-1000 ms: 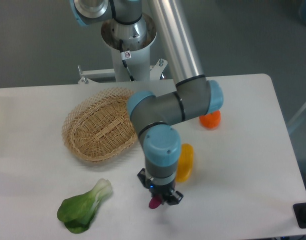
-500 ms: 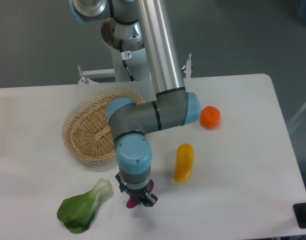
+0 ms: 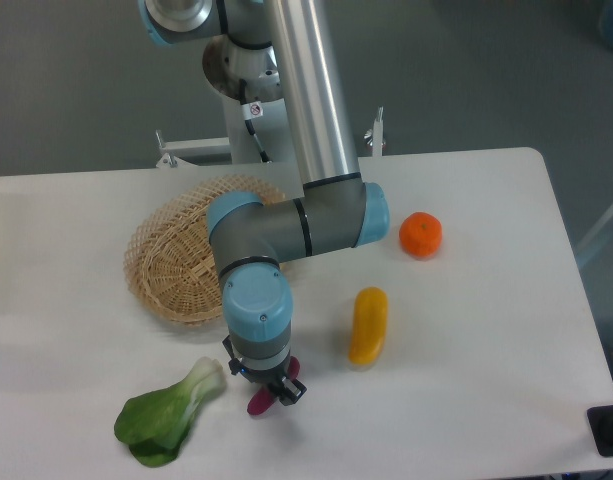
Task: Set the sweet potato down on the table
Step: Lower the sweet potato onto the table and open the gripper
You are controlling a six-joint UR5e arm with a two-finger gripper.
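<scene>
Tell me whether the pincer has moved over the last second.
Yes. The pincer, shut on the sweet potato, has travelled left, away from the yellow vegetable and toward the bok choy.

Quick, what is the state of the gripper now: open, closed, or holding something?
Gripper: closed on the sweet potato, low over the table next to the bok choy.

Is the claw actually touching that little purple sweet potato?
Touching. The camera view shows the gripper closed around the sweet potato, whose purple ends stick out from between the fingers.
</scene>
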